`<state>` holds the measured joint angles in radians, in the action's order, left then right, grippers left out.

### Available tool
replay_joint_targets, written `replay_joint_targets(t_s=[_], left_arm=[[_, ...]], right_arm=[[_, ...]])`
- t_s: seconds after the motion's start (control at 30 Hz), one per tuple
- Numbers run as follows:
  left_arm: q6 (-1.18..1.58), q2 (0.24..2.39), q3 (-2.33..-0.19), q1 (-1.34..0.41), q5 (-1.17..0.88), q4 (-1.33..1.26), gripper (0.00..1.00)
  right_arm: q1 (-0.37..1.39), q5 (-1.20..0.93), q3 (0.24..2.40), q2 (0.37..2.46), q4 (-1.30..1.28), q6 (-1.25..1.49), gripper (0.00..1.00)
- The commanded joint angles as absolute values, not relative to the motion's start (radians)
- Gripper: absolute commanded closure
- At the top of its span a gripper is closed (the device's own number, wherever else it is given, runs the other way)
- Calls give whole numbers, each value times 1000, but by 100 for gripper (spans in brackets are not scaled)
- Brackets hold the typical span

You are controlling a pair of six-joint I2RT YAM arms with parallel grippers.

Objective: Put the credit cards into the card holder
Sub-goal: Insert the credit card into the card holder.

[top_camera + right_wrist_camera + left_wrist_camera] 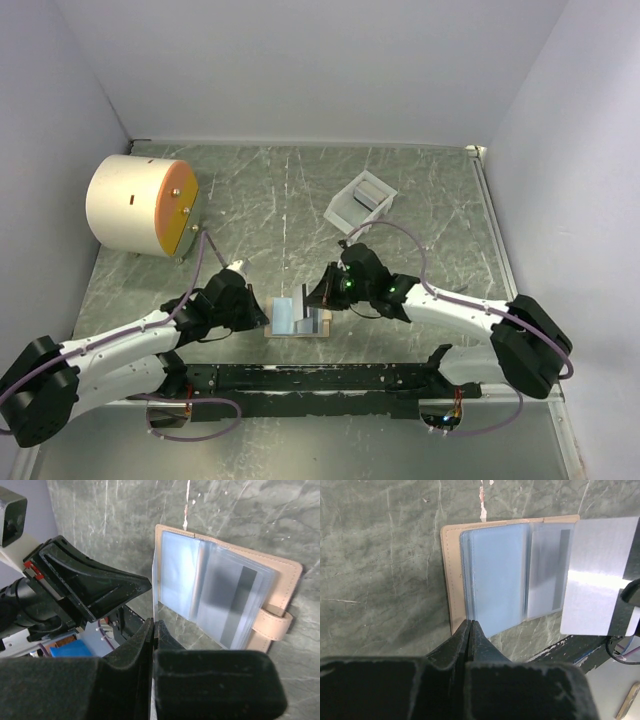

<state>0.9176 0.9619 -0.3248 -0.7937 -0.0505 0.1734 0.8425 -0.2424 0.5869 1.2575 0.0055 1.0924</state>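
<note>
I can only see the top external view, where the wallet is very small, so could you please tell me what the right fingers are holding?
Observer: The right fingers are shut on one edge of a silver card.
Operator: Thank you; what are the left fingers doing?
Observer: The left fingers are shut on an edge of a light-blue plastic sleeve in the open wallet.
Operator: Is another card in the wallet?
Observer: Yes, a grey card with a dark stripe is tucked inside it.
</note>
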Motion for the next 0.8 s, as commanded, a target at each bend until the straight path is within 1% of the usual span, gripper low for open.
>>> replay_joint_targets(t_s=[0.0,0.57,0.77], left_arm=[[929,974,-305,-799,-74,123,93],[939,1037,-267,-799,-104,54,93],[944,1039,-268,-799,-106,55,93]], right_arm=[[864,-266,577,1292,79,1115,100],[873,-216,553,1342,79,1185,100],[872,-193,542,1371,96,1130,100]])
